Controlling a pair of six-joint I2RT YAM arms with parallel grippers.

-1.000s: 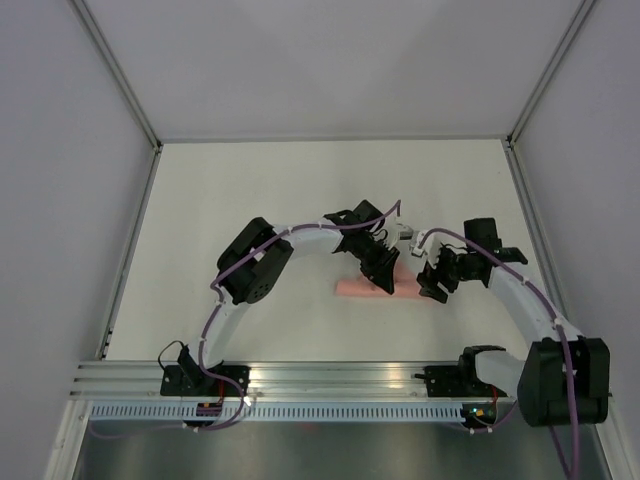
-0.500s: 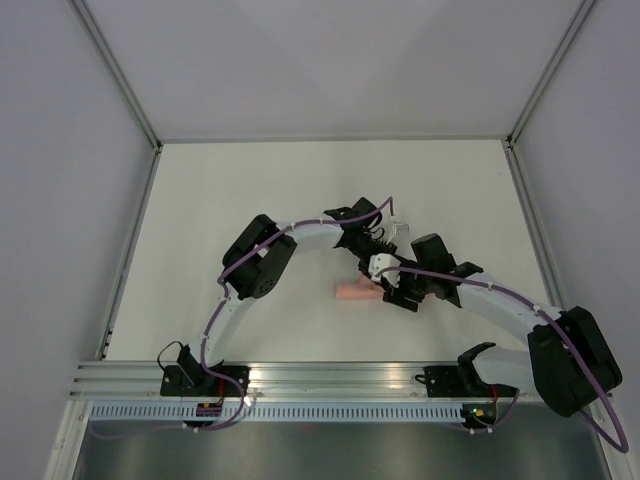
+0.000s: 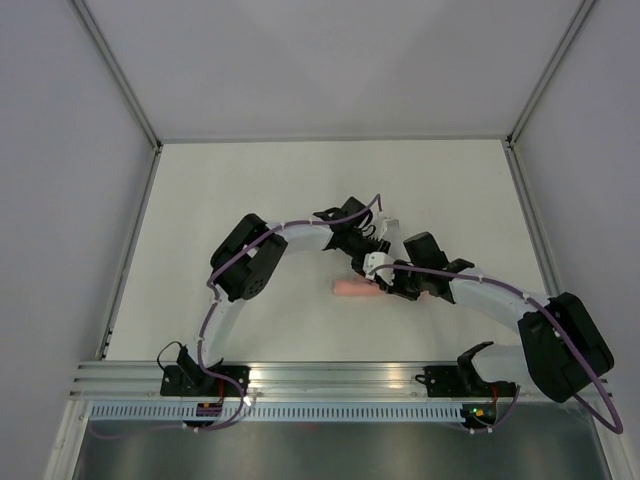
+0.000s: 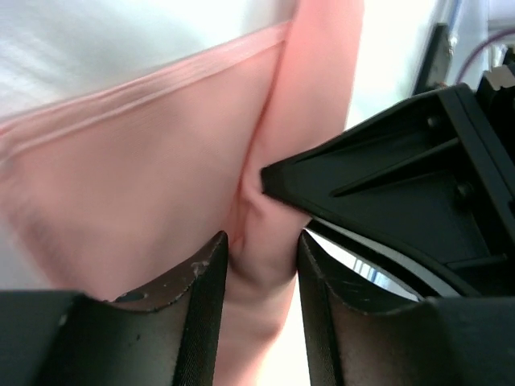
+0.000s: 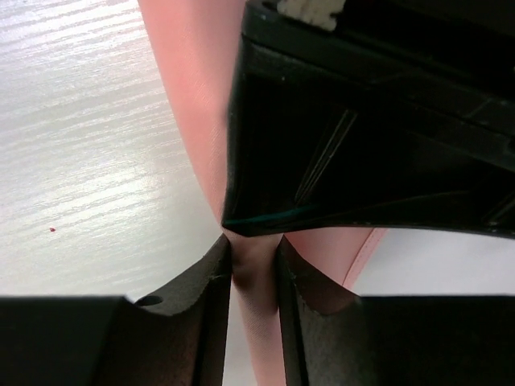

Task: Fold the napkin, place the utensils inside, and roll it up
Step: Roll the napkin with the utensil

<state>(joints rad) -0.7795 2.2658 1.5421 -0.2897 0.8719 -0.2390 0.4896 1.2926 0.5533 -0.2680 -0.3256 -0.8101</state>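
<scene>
The napkin (image 3: 349,289) lies as a slim pink roll near the middle of the white wood-grain bench (image 3: 230,190), its long axis running left to right. My left fingers (image 4: 211,265) are partly open and opening, around a fold of the roll. My right fingers (image 5: 219,269) are narrow and nip the cloth beside them, at the roll's right part. Pale grey walls (image 3: 60,200) enclose the bench.

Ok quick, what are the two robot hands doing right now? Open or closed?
Left gripper: partly open and opening, around a fold of the napkin.
Right gripper: closed, pinching the napkin.
</scene>
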